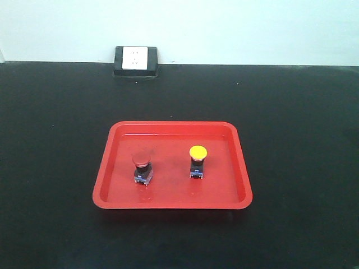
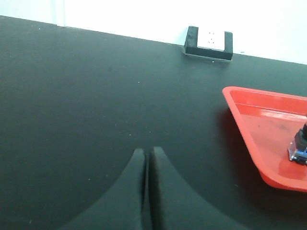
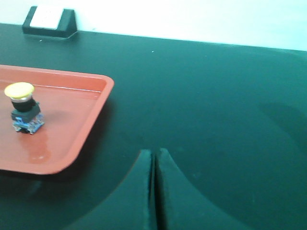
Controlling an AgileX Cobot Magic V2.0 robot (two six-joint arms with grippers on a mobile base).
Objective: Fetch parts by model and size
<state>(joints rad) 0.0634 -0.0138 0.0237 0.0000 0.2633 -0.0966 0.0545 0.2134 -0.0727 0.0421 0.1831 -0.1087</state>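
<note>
— Both of my grippers are hanging low over bare tabletop, and both are closed with nothing in them. Looking through my left wrist camera, the left gripper (image 2: 147, 158) is showing its two black fingers pressed together with only a thin seam between. My right gripper (image 3: 154, 160) is looking the same in the right wrist view: fingers meeting, holding nothing.

— And the parts, where are they sitting?

— They are standing upright inside the red tray (image 1: 112, 168) in the middle of the table, side by side but apart. The red-capped push-button switch (image 1: 142, 167) is sitting toward the tray's left in the front view, the yellow-capped push-button switch (image 1: 197, 161) toward its right. Each is resting on a black collar with a blue-and-clear block underneath. My left gripper is hovering well off to the tray's left, my right gripper well off to its right, neither touching it.

— What is the surface looking like?

— The black table (image 1: 303, 123) is lying matte and dark all round the tray, catching a few pale specks and a soft sheen. The tray floor is shining glossy, reflecting the switches faintly. At the far edge, a black-framed wall socket (image 1: 135, 60) with a white face is sitting against the pale wall (image 1: 252, 28), which is running plain and light across the back.
</note>
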